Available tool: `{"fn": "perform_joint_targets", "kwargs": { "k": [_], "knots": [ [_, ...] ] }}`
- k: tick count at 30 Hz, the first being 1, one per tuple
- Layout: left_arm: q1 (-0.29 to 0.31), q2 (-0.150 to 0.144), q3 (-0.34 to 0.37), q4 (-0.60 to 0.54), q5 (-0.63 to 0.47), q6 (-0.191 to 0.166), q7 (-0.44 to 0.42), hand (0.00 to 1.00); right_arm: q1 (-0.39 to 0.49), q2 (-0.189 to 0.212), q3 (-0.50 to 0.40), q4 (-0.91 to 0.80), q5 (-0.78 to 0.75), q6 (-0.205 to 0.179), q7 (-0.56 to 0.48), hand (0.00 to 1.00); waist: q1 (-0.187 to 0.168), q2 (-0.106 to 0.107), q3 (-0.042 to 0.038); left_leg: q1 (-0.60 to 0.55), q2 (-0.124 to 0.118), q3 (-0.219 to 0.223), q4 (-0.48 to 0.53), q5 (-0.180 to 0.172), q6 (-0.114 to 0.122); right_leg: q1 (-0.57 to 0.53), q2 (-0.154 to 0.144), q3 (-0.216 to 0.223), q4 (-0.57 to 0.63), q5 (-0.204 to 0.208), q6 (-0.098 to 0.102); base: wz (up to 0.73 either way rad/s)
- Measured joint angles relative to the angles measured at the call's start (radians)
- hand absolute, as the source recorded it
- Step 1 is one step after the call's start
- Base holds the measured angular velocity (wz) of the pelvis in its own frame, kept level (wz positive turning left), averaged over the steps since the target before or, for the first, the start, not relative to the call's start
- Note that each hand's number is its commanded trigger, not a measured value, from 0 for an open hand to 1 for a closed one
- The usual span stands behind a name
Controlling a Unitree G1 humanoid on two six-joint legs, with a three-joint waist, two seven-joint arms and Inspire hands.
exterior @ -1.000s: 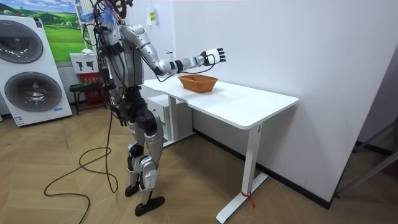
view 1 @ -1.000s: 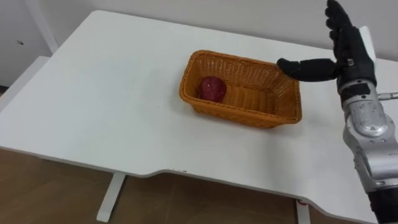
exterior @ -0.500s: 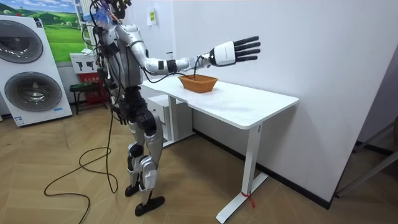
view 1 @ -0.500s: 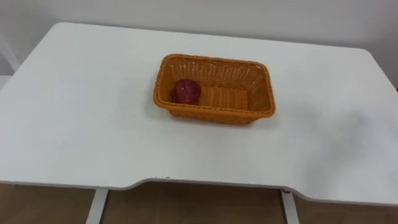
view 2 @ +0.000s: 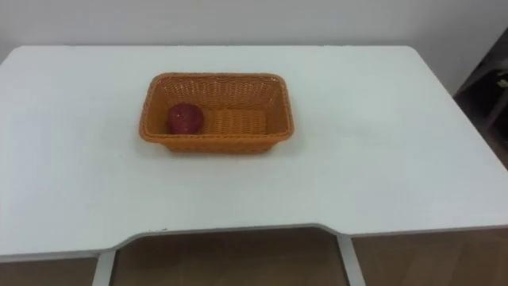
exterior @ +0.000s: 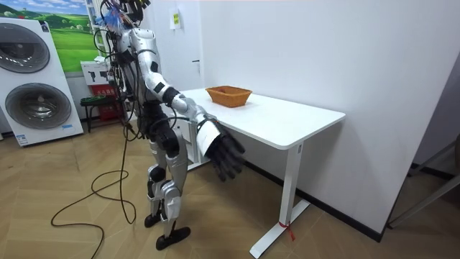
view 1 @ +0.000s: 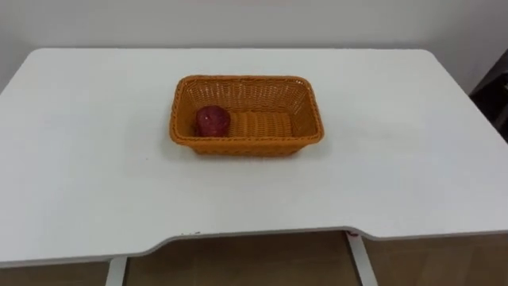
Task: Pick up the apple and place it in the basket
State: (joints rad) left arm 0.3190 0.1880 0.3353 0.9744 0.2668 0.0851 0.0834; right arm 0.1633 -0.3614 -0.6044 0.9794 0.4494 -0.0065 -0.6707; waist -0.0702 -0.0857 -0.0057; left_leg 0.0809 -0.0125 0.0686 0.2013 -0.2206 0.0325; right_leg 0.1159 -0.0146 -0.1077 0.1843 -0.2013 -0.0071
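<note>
A dark red apple point(view 1: 213, 121) lies in the left end of an orange wicker basket point(view 1: 246, 79), which stands on the far half of a white table point(view 1: 397, 159). The same apple point(view 2: 184, 118) appears in the right eye view. In the room view I stand at the table's end nearest the room view's left. My right arm hangs forward and down there. My right hand point(exterior: 224, 155) is open with its fingers spread, below the tabletop and in front of the table's edge, well away from the basket point(exterior: 228, 93).
The table's near edge has a curved cut-out point(view 1: 238, 235) with wooden floor below. A white wall stands just behind the table. A low white cabinet point(exterior: 188, 137) is beside the table, and washing machines point(exterior: 36, 101) stand at the room view's left.
My right hand, held high over the basket's right end, has swung down below the tabletop. The head camera has turned, so the basket now shows further left.
</note>
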Motion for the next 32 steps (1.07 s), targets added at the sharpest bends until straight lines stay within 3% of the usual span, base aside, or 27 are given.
{"fn": "perform_joint_targets", "kwargs": {
  "k": [3, 5, 11, 13, 19, 24, 32],
  "knots": [
    [-0.006, -0.010, -0.005, 0.019, 0.003, 0.001, -0.001, 0.00, 0.001, 0.085, 0.058, 0.073, 0.040, 0.022, 0.058, 0.00, 0.011, 0.006, 0.0041, -0.001, 0.000, 0.005, 0.000, -0.001, 0.000, -0.003, 0.000, 0.005, 0.001, -0.001, 0.000, -0.04],
    [-0.015, -0.014, -0.017, 0.036, 0.006, 0.001, -0.002, 0.00, 0.017, 0.117, 0.116, 0.091, 0.055, 0.030, 0.107, 0.00, 0.024, 0.013, 0.0056, -0.001, 0.000, 0.009, 0.003, -0.004, 0.002, -0.005, -0.001, 0.004, 0.000, -0.001, 0.001, -0.03],
    [-0.007, -0.035, -0.025, 0.050, 0.012, 0.001, -0.001, 0.00, 0.013, 0.160, 0.289, 0.209, -0.028, 0.031, 0.281, 0.00, 0.060, 0.035, 0.0059, 0.002, -0.001, 0.011, 0.001, -0.007, 0.003, -0.013, -0.001, 0.018, -0.002, -0.002, 0.004, -0.03],
    [-0.005, -0.049, -0.025, 0.050, 0.011, 0.003, 0.000, 0.00, 0.013, 0.186, 0.308, 0.231, -0.077, 0.032, 0.330, 0.00, 0.052, 0.039, 0.0057, 0.001, -0.002, 0.000, 0.002, -0.007, 0.003, -0.003, -0.003, -0.006, -0.013, -0.002, 0.004, 0.15],
    [-0.023, -0.072, -0.084, 0.070, 0.010, 0.037, 0.012, 0.00, -0.007, 0.196, 0.461, 0.294, -0.161, 0.073, 0.439, 0.00, 0.073, 0.067, 0.0056, 0.002, -0.001, -0.006, 0.002, -0.010, 0.001, 0.008, -0.001, -0.016, -0.016, -0.002, 0.004, 0.06],
    [-0.025, -0.083, -0.085, 0.077, 0.010, 0.042, 0.015, 0.00, -0.021, 0.214, 0.474, 0.309, -0.187, 0.092, 0.503, 0.00, 0.077, 0.076, 0.0095, 0.003, -0.002, -0.014, 0.007, -0.010, 0.001, 0.011, -0.002, -0.020, -0.017, -0.003, 0.003, 0.02],
    [-0.022, -0.084, -0.114, 0.085, 0.011, 0.047, 0.013, 0.00, -0.019, 0.215, 0.505, 0.308, -0.214, 0.090, 0.586, 0.00, 0.074, 0.076, 0.0097, 0.008, -0.003, -0.014, 0.005, -0.010, 0.001, 0.012, -0.003, -0.018, -0.020, -0.003, 0.003, 0.00]
  ]
}}
